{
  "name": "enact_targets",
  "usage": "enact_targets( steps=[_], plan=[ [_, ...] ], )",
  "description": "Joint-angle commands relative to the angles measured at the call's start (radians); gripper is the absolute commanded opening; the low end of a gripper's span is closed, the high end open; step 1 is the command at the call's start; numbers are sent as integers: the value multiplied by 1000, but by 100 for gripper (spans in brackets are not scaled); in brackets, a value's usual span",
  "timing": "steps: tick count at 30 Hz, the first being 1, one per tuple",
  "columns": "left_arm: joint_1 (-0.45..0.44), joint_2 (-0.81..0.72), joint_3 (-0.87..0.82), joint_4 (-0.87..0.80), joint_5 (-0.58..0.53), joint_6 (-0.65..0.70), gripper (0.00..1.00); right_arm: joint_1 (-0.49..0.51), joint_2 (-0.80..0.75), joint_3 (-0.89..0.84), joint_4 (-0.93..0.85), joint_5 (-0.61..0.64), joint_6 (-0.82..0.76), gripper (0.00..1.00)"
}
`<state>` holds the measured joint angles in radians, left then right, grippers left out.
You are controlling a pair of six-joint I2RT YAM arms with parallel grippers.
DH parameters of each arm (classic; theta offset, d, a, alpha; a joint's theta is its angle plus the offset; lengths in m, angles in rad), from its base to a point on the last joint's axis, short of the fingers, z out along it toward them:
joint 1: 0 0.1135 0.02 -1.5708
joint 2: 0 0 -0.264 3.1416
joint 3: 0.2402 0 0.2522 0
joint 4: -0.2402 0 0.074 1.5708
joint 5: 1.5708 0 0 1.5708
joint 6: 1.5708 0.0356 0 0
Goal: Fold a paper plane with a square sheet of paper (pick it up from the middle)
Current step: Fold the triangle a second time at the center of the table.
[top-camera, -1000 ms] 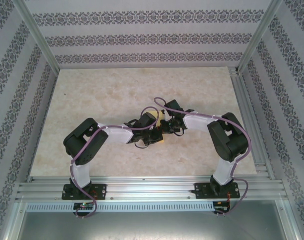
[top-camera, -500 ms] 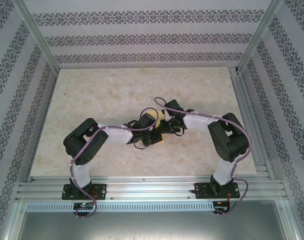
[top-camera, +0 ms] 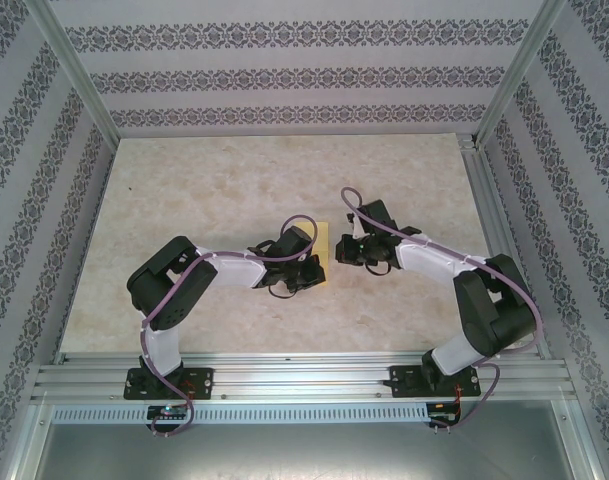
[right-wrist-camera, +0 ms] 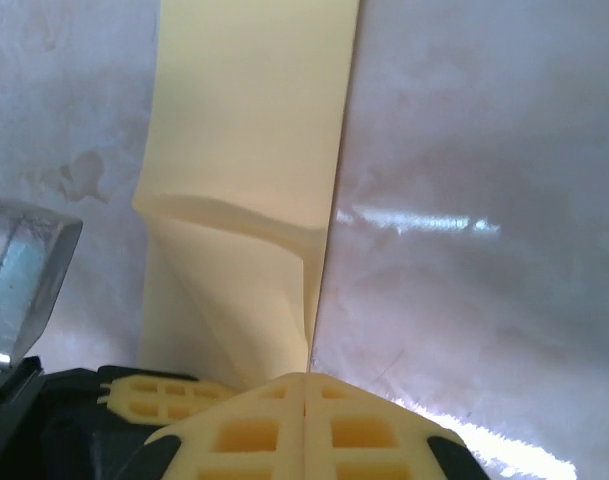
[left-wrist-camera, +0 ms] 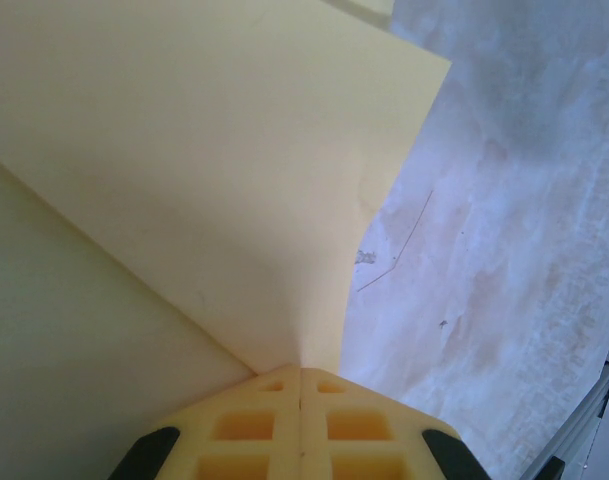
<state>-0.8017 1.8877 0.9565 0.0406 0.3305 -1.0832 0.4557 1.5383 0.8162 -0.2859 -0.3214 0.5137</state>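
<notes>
Your left gripper (left-wrist-camera: pixel 301 372) has its fingers squeezed tight on the near end of the square sheet of paper (left-wrist-camera: pixel 184 150). The paper is partly lifted, in the middle of the table (left-wrist-camera: pixel 504 250). Your right gripper (right-wrist-camera: pixel 304 382) has its fingers together at the paper's edge. You cannot tell if they pinch it. Go slowly and line up the edges. The paper's far end is cut off.

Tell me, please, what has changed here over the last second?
The right arm swung out to the right, drawing the right end effector away from the left end effector. The left arm stayed put, still shut on the square sheet of paper, which stayed on the table.
</notes>
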Motion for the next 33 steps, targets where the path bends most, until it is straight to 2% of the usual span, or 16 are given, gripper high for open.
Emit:
enact_targets(
  steps=[1,4,11,20,33],
  plan=[
    [-21,14,16,-1,-17,-9,2,1,-41,-68,101,-103,95,0],
    [-21,8,32,-9,-21,-7,2,21,-56,-119,164,-149,144,0],
    [-21,17,46,-18,-23,-6,2,65,-6,-153,204,-153,182,0],
    [-16,7,50,-27,-30,6,3,64,54,-142,198,-133,176,0],
    [27,-28,99,-71,-9,70,7,33,-53,-140,109,-95,151,0]
  ],
)
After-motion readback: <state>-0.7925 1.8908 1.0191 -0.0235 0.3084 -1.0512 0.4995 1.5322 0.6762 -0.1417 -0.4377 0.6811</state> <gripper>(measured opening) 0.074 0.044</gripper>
